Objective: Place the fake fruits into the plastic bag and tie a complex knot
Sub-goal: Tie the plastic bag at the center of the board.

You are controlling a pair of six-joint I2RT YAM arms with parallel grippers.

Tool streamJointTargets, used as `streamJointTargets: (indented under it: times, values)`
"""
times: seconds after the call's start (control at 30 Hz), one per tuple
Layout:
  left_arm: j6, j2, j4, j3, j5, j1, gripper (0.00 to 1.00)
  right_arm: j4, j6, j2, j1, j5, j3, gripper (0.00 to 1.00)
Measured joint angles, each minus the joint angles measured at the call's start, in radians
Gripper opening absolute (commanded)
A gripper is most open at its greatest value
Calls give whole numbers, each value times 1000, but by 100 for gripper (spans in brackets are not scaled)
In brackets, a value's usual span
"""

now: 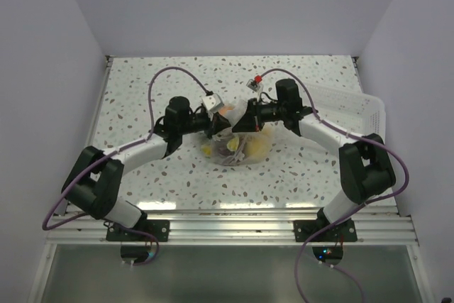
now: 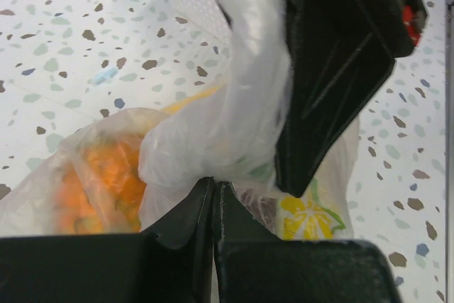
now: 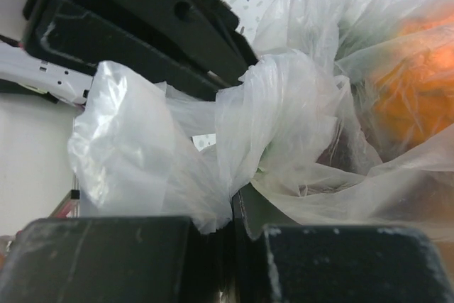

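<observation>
The plastic bag (image 1: 237,148) lies at the table's middle with the fake fruits inside: yellow ones (image 1: 207,150) and orange ones (image 1: 259,145) show through the film. Both grippers meet just above it. My left gripper (image 1: 217,125) is shut on a fold of the bag's neck (image 2: 213,133); an orange fruit (image 2: 99,182) and a yellow fruit (image 2: 306,214) show behind the plastic. My right gripper (image 1: 240,123) is shut on another bunched strand of the neck (image 3: 277,115), with an orange fruit (image 3: 418,97) to its right. Whether a knot has formed is hidden in the crumpled plastic.
A white slotted tray (image 1: 352,108) sits at the right of the table, beside the right arm's forearm. The right gripper's black body (image 2: 340,62) crowds the left wrist view; the left gripper's body (image 3: 135,26) fills the right wrist view's upper left.
</observation>
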Motion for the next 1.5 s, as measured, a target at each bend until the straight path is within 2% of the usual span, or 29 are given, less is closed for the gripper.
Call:
streamJointTargets:
  times: [0.1,0.33,0.43,0.5,0.67,0.83,1.0,1.23,1.5]
  values:
    - [-19,22,45,0,-67,-1,0,-43,-43,0,-1,-13,12,3]
    - [-75,27,134,0,-129,-6,0,-126,-115,0,-6,-34,24,10]
    - [-79,26,138,0,-129,-5,0,-141,-125,0,-11,-42,32,0]
    - [-78,20,132,0,-114,1,0,-135,-116,0,-15,-42,34,0]
    - [-73,-61,88,-19,-43,43,0,40,6,-2,-26,-31,-10,0]
    - [-46,-149,40,-45,82,69,0,128,104,2,-29,-11,-21,0]
    - [10,-144,-5,-49,163,50,0,215,192,19,-29,-6,-21,0]
    - [30,-39,6,-44,138,20,0,241,230,26,-29,-16,-21,0]
    - [-39,53,118,-18,6,-10,0,216,204,27,-38,-34,-28,0]
